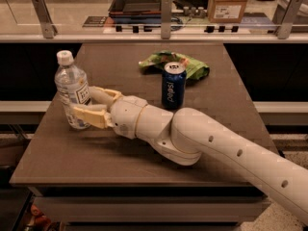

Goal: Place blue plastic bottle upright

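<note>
The blue plastic bottle point(70, 83) is clear, with a white cap and a white label. It stands upright near the left edge of the dark table point(96, 162). My gripper point(83, 103) reaches in from the right and is around the bottle's lower half. One tan finger point(88, 115) lies across the front of the bottle and the other sits behind its right side. The fingers are opening around the bottle, whose base rests on the table.
A dark blue Pepsi can point(173, 85) stands upright at mid-table, just behind my arm. A crumpled green snack bag point(185, 65) lies behind it. A glass rail with metal posts point(166, 17) runs along the far edge.
</note>
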`<state>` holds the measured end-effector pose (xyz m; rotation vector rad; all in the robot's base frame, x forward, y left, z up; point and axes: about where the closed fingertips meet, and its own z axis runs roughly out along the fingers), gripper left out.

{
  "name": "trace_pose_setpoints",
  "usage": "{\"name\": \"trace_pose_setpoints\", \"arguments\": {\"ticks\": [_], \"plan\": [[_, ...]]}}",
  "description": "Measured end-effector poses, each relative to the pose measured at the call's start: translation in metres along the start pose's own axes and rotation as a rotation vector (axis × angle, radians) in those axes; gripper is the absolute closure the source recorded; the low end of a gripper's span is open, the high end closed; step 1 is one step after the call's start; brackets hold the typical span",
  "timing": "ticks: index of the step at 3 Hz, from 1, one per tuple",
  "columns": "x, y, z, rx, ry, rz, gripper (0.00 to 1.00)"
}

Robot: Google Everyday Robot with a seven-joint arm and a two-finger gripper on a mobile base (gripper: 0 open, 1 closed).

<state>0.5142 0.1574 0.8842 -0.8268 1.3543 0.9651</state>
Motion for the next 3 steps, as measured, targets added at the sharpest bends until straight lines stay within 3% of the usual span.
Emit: {"name": "trace_pose_setpoints", "arguments": {"ticks": [1, 2, 3], "plan": [[-0.0004, 0.0014, 0.0011, -0.003, 0.000, -0.001, 0.12], [-0.0008, 0.0027, 0.0020, -0.006, 0.000, -0.002, 0.00], [-0.0008, 0.0027, 0.0021, -0.006, 0.000, -0.002, 0.00]]}}
